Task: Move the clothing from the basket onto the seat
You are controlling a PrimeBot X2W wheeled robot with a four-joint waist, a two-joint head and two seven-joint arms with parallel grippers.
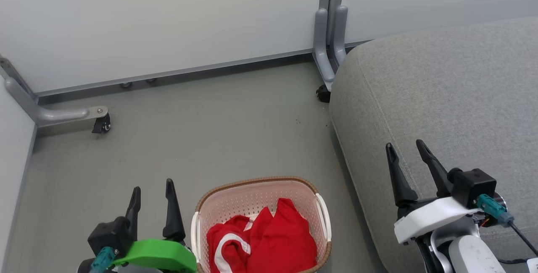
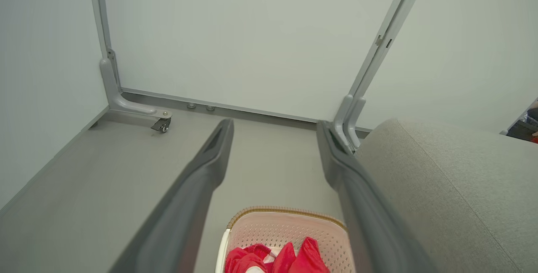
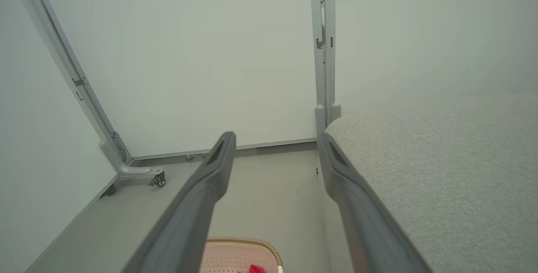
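Both arms hang with fingers spread and empty, the left end effector (image 1: 152,185) just left of the basket (image 1: 252,180) containing the red clothing (image 1: 269,239), nearer it than the right end effector (image 1: 405,143) above the seat (image 1: 441,96).

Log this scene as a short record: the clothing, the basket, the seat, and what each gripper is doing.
clothing: red garments with white stripes, bunched inside the basket
basket: cream perforated laundry basket, on the floor, left of the seat
seat: grey sofa cushion
left gripper: jaws open, holding nothing, left of the basket
right gripper: jaws open, holding nothing, in front of the cushion
status: clothing not yet moved
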